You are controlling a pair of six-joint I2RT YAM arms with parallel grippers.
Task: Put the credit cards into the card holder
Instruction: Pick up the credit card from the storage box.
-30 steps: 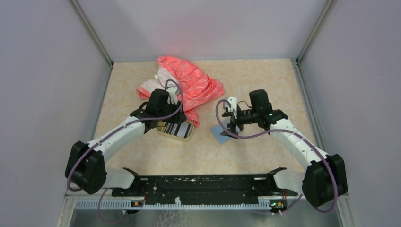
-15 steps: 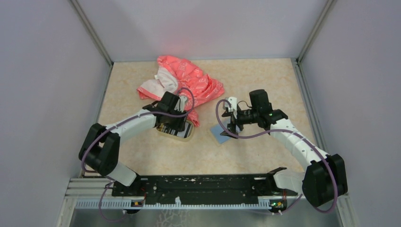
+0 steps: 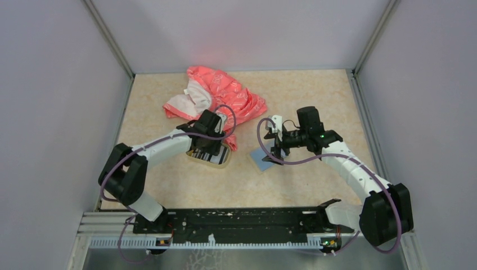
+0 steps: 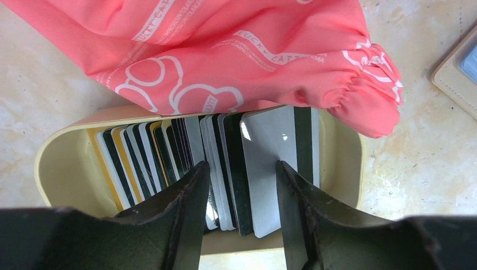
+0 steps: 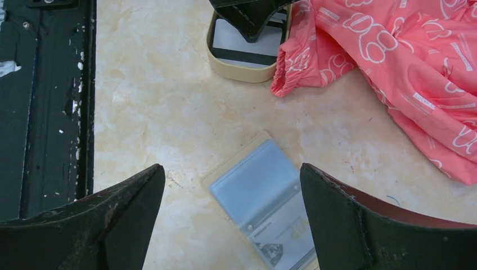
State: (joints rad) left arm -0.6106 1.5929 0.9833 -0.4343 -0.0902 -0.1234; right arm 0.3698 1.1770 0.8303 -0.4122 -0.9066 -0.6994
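Several credit cards (image 4: 225, 163) stand on edge in an oval cream dish (image 4: 62, 169), dark, white and yellow ones side by side. My left gripper (image 4: 242, 166) hangs open over them, its fingers straddling a few cards near the dish's right end; in the top view the left gripper (image 3: 209, 147) covers most of the dish (image 3: 226, 161). The card holder (image 5: 264, 191) lies unfolded on the table, tan-edged with blue-grey clear pockets and a printed card in the lower one. My right gripper (image 5: 232, 169) hovers wide open well above the card holder (image 3: 259, 159), empty.
A pink-red patterned cloth (image 3: 225, 95) lies bunched behind the dish, its hem draped over the far rim of the dish (image 4: 337, 95). The black base rail (image 3: 236, 219) runs along the near edge. Grey walls close in the table on three sides.
My left arm has lowered its gripper to the cards in the dish. The right arm and card holder have stayed put.
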